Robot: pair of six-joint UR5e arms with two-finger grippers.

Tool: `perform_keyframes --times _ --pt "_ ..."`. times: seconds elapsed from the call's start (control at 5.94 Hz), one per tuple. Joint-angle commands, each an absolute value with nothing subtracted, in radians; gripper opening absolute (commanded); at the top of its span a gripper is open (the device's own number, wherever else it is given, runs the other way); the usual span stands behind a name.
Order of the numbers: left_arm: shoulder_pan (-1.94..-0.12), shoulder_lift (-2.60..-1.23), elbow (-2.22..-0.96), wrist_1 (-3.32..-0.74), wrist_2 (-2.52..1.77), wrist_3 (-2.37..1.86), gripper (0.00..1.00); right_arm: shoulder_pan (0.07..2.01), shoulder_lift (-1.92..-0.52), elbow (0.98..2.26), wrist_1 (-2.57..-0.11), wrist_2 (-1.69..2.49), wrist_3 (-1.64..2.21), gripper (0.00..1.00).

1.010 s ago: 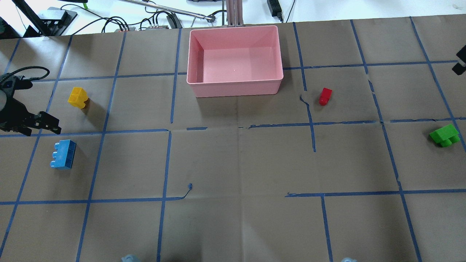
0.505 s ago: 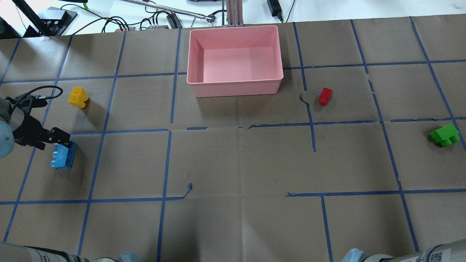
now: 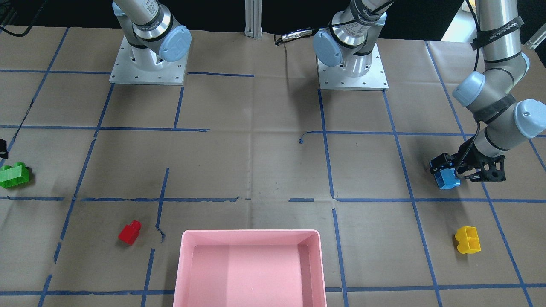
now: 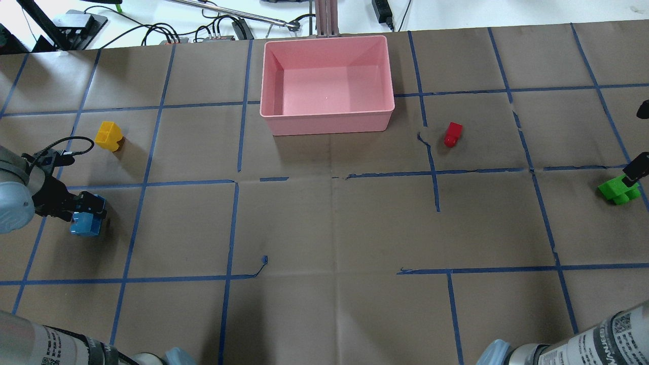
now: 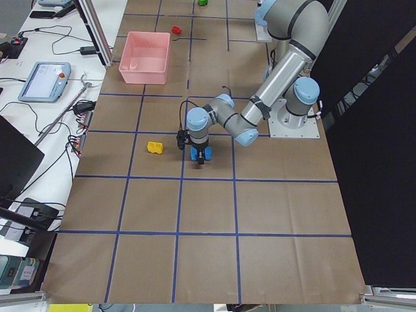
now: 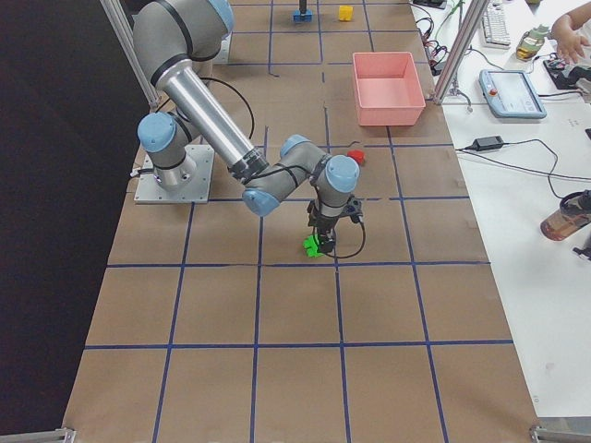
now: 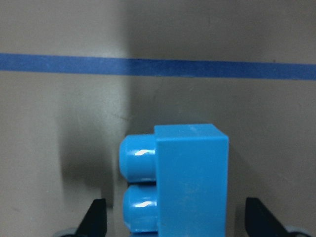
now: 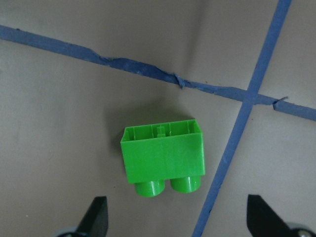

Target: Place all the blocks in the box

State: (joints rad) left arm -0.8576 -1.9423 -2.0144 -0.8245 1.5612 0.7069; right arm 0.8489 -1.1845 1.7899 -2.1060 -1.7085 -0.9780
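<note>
Shows all four bricks on brown paper (image 4: pixel 334 228), outside pink box (image 4: pixel 327 120). Going by the overhead view:

- Puts blue brick (image 4: pixel 85 224) far left of box and nearer the robot, on its side with studs sideways.
- Has left gripper (image 7: pixel 177 222) low over blue brick, claw wide, one fingertip (image 7: pixel 96 219) each side, gaps showing in wrist view, no grip.
- Puts yellow brick (image 4: pixel 108 136) left of box, about level with its near wall.
- Puts red brick (image 4: pixel 453 134) near box's near right corner, apart from it.
- Puts green brick (image 4: pixel 617 188) far right of box and nearer the robot, on its side.
- Has right gripper (image 8: pixel 178 222) above green brick, claw wide, not touching.

Spots white lettering on black strap (image 3: pixel 499 29) of left arm (image 3: pixel 490 81), maybe WANRED, not sure. Spots QR-type sticker (image 4: pixel 621 327) on right arm (image 4: pixel 583 350), unreadable.
</note>
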Motion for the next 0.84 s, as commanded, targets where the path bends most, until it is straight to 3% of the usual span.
perform_keyframes --times 0.0,0.17,0.5,0.67 --pt "-0.857 -1.944 -2.010 -0.818 1.559 0.749 0.39 0.848 -1.142 1.834 -2.156 -1.707 -0.977 1.00" --pt "-0.859 -1.936 -2.008 -0.818 1.555 0.744 0.02 0.848 -1.109 1.835 -2.183 -1.712 -0.983 1.00" --pt "-0.870 -1.911 -1.997 -0.830 1.516 0.733 0.00 0.847 -1.104 1.833 -2.184 -1.739 -0.991 0.99" --pt "-0.870 -1.907 -1.997 -0.830 1.491 0.733 0.00 0.847 -1.106 1.827 -2.187 -1.743 -0.997 0.87"
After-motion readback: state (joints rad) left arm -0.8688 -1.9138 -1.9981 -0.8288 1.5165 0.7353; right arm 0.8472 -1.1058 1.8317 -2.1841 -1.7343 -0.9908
